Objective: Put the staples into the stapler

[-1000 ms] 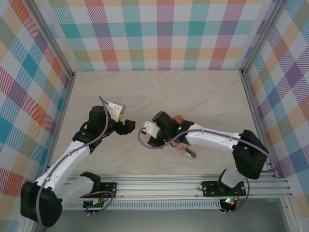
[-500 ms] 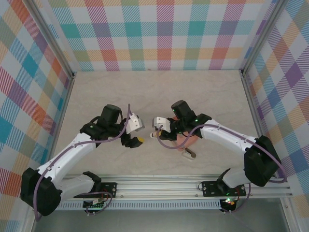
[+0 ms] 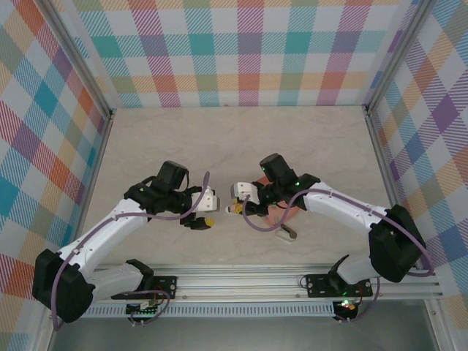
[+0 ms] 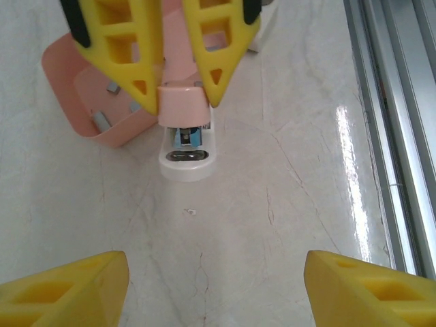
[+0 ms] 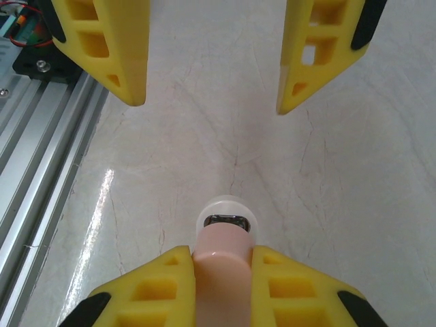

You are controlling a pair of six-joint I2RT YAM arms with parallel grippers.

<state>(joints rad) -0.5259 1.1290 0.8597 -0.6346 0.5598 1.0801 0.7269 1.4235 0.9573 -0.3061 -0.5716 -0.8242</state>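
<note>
Currently on the table [image 3: 241, 146]: two grippers, one stapler [image 4: 185, 160], one tray [image 4: 54, 71], three staples [image 4: 102, 121] that I can make out, and one small grey-white block [image 3: 287, 234].

Going left to right in the top view:
- The left gripper [image 5: 211, 103] has its jaws wide apart, with nothing between them and touching nothing. It faces the stapler's nose head-on across a gap.
- The stapler sits at 3 o'clock of the left gripper, a pink top arm over a white base. A blue part and a metal slot show at the nose under the pink arm.
- The right gripper [image 4: 182, 101] is clamped tight on the pink top arm, one finger on each side, close to the nose end.
- The tray is salmon-pink and square, at 3 o'clock of the right gripper. In the left wrist view it's at 10 o'clock of the stapler's nose; touching or just beside, can't tell.
- The staples are tiny grey strips lying loose on the tray floor. A finger hides part of that floor, so the count may be short.
- The block is at 5 o'clock of the tray, just beside it; can't tell what it is.
</note>
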